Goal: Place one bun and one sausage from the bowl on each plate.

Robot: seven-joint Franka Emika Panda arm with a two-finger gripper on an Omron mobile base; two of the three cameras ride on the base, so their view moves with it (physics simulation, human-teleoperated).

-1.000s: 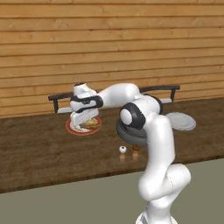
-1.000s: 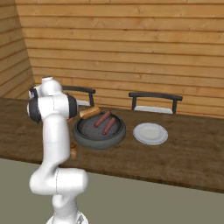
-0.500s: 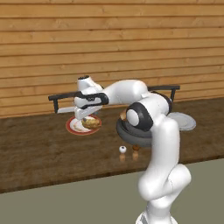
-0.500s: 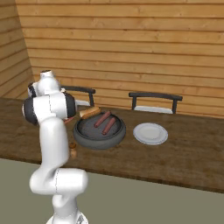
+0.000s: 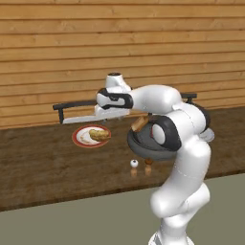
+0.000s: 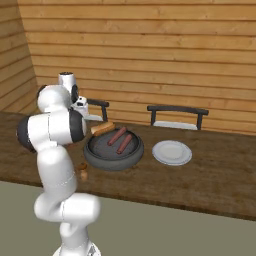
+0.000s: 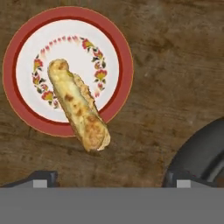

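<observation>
A red-rimmed flowered plate [image 7: 26,109] lies on the wooden counter with a browned bun [image 7: 78,105] across it, one end hanging over the rim. My gripper [image 7: 112,180] hovers above it, open, with nothing between its fingertips [image 7: 43,177]. From the left base view the gripper [image 5: 107,115] hangs over the plate [image 5: 81,139] and bun [image 5: 99,135]. Right of the plate sits the dark bowl [image 6: 114,156], holding two sausages [image 6: 117,135] and a second bun [image 6: 102,128] at its rim. A plain white plate [image 6: 171,152] lies right of the bowl.
Two small shakers [image 5: 134,167] stand in front of the bowl near the counter's front edge. Two dark-framed chairs [image 6: 177,116] stand against the wooden wall behind the dishes. My arm's elbow covers part of the bowl [image 5: 143,150] in the left base view.
The gripper has opened fully and lifted up and to the right, away from the red-rimmed plate. The bun stays behind on that plate.
</observation>
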